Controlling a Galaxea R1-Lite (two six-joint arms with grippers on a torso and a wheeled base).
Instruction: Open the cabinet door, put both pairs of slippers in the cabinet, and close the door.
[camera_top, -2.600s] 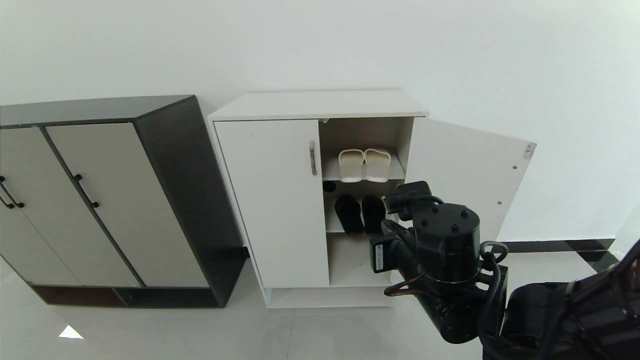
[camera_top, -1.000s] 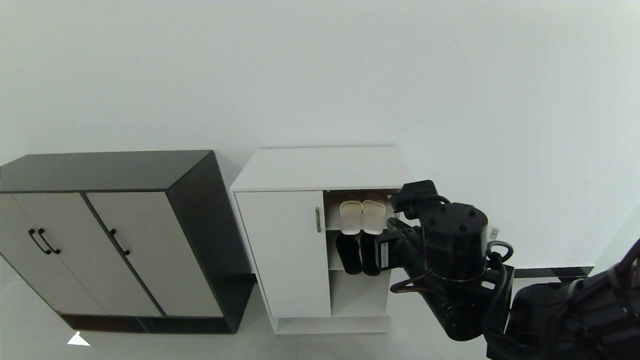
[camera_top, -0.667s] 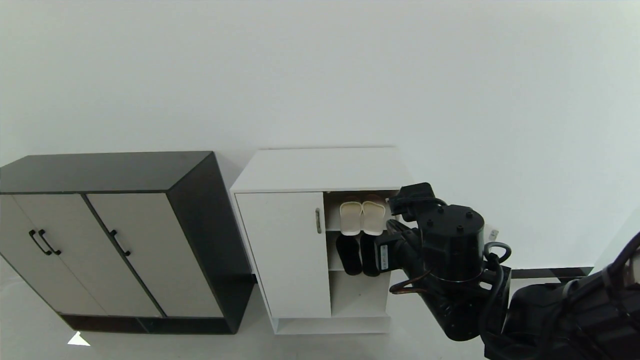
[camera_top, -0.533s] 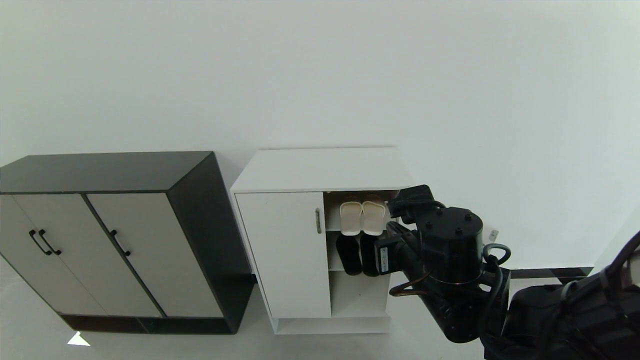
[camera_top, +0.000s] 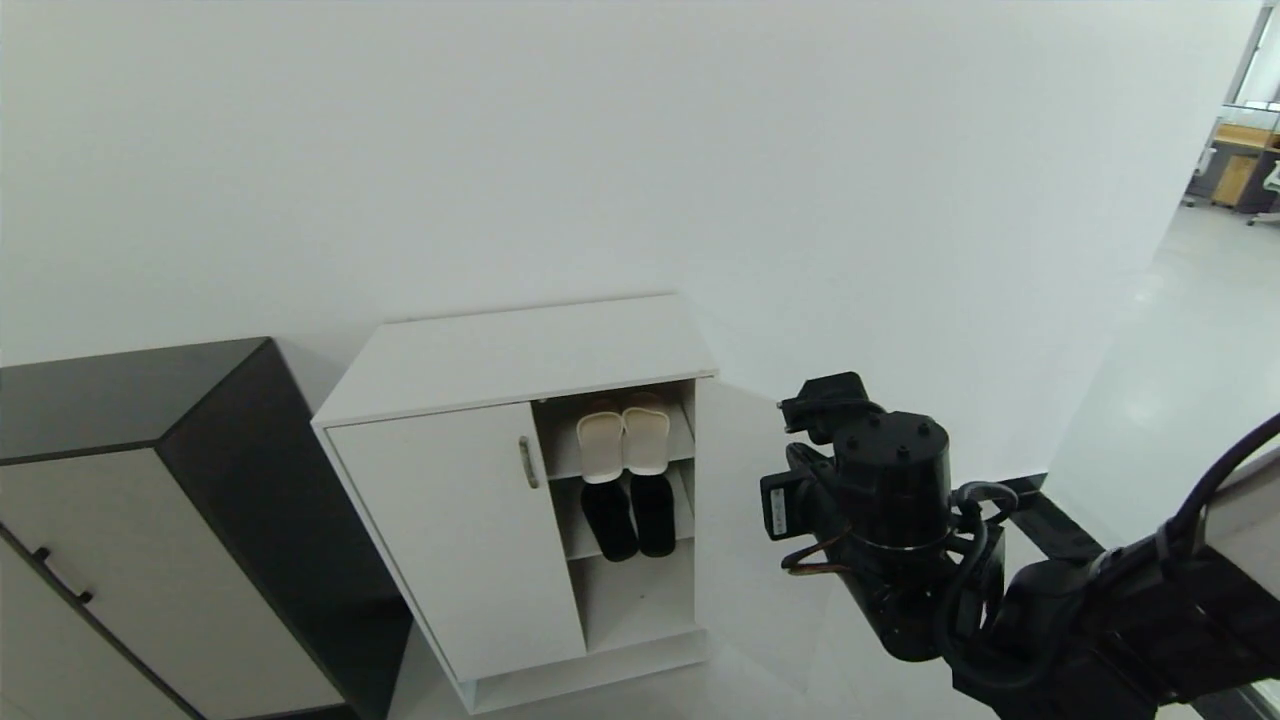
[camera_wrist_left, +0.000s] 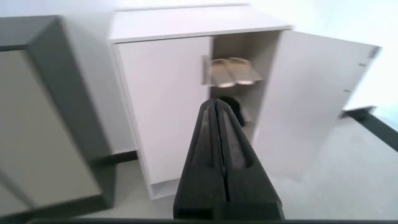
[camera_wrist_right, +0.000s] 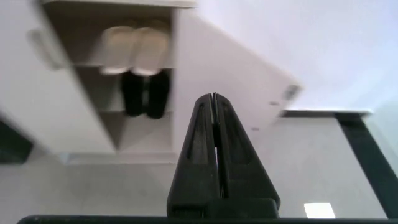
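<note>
Camera swung right; right gripper (camera_wrist_right: 214, 99), closed, raised before the open door (camera_top: 735, 500); left gripper (camera_wrist_left: 216, 102) closed

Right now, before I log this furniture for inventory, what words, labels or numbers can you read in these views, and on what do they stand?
None can be read.
The white cabinet, its open door, the cream slippers and the black slippers show no print.
The dark cabinet beside it shows none either.
</note>
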